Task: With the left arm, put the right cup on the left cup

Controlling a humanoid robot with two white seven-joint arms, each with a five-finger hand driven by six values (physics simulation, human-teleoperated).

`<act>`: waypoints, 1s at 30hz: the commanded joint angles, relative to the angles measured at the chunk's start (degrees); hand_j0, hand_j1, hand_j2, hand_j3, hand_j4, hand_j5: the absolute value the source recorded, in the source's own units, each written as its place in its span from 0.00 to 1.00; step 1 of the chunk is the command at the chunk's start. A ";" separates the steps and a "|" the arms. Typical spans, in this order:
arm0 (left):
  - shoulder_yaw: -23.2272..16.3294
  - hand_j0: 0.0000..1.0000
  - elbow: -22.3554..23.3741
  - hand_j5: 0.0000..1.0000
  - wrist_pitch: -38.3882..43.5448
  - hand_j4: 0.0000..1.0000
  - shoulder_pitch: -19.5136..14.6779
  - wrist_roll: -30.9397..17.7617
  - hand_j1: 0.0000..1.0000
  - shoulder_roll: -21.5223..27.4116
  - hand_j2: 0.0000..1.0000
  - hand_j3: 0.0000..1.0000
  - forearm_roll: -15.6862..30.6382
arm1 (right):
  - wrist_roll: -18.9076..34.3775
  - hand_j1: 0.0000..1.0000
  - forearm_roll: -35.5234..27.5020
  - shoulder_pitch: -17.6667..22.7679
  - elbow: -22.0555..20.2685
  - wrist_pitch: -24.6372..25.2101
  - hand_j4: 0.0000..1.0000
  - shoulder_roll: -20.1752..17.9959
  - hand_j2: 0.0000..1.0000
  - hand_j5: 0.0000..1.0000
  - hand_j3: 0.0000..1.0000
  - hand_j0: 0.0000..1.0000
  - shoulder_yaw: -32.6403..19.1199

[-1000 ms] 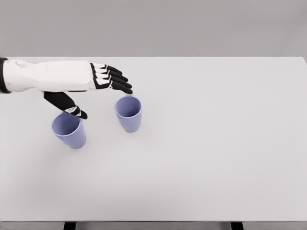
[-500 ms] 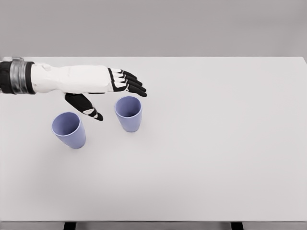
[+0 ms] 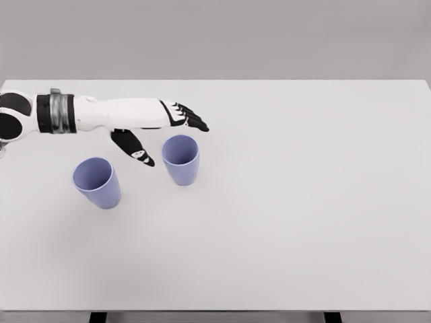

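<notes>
Head view: right cup (image 3: 180,159) just beside open left hand (image 3: 156,126).

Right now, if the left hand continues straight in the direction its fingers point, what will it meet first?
Probably nothing. The left hand points rightward over the table, its fingertips behind the right cup. The line looks free to the table's right edge, though depth is uncertain.

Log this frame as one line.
phase: pre-grasp | left hand: open, fingers behind right cup, no contact | left cup: upright, untouched
</notes>
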 commanded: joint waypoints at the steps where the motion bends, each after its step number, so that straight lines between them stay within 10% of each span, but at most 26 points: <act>1: -0.08 1.00 0.41 1.00 0.15 1.00 0.09 0.03 1.00 -1.15 1.00 1.00 -0.08 | 0.04 1.00 0.07 0.00 0.01 -0.03 1.00 0.00 1.00 1.00 1.00 1.00 -0.02; 30: 0.36 1.00 0.85 1.00 0.15 1.00 2.11 0.20 1.00 -1.50 1.00 1.00 -0.96 | -0.05 1.00 0.07 0.00 0.01 -0.03 1.00 0.00 1.00 1.00 1.00 1.00 -0.02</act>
